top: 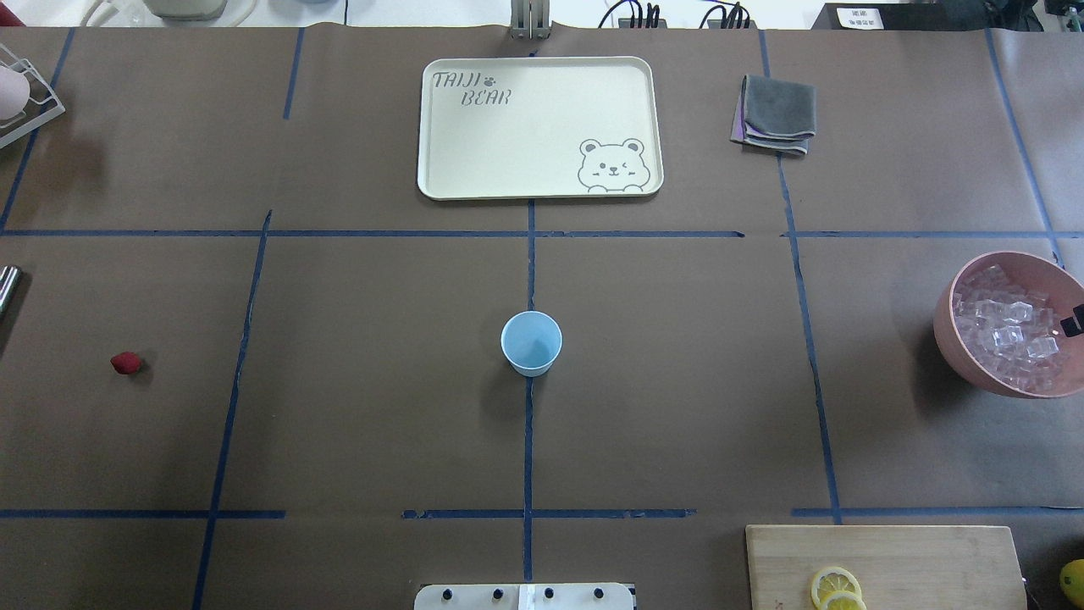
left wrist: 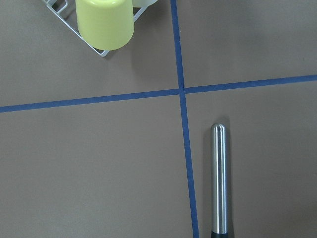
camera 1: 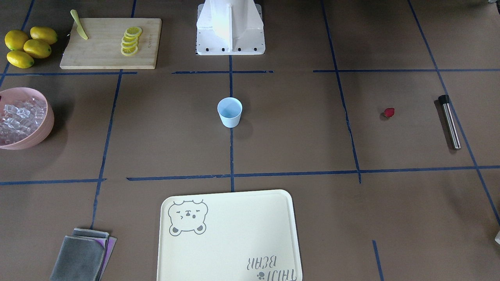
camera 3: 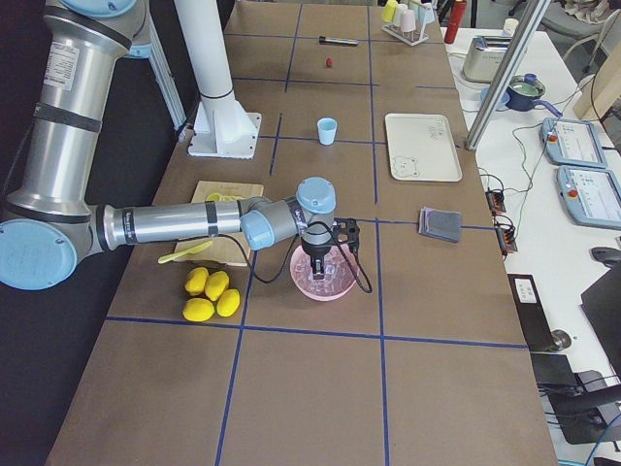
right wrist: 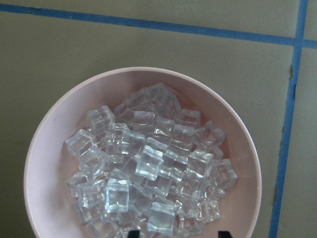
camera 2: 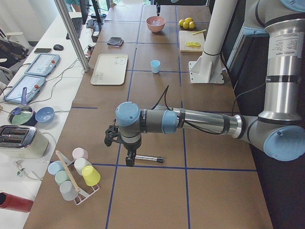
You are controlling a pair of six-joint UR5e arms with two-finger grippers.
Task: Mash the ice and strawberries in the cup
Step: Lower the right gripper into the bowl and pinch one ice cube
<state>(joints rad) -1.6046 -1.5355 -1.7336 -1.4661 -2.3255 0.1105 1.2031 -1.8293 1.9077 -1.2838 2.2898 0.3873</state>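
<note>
Nearest the robot's base, on its right, a wooden cutting board (camera 1: 105,50) carries a row of lemon slices (camera 1: 131,41) and a yellow-green knife (camera 1: 79,25), with four whole lemons (camera 1: 29,47) beside it. These are shown whole only in the front-facing view; the overhead view cuts the board at its edge.

Further out, the pale blue cup (top: 531,343) stands upright at the table's middle, on a blue tape line. The strawberry (top: 126,363) lies on the bare table well to the robot's left, well apart from the cup. Beyond it lies a steel muddler (camera 1: 449,121). Its black end is seen in the front-facing view, while the overhead view catches only its tip.

The left gripper (camera 2: 129,158) is shown only in the exterior left view, hanging by the muddler's steel end. Whether its fingers are spread cannot be told, since the left wrist view shows only the muddler and a yellow mug (left wrist: 105,22) on a wire rack.

On the robot's right, the ice (right wrist: 148,168) is heaped in a pink bowl (right wrist: 44,148). The right gripper (right wrist: 178,234) hangs above it — its two dark fingertips (right wrist: 132,233) are seen spread apart in the right wrist view.

Farthest off, a cream bear-printed tray (top: 508,144) and folded grey cloths (top: 775,114) are laid.
</note>
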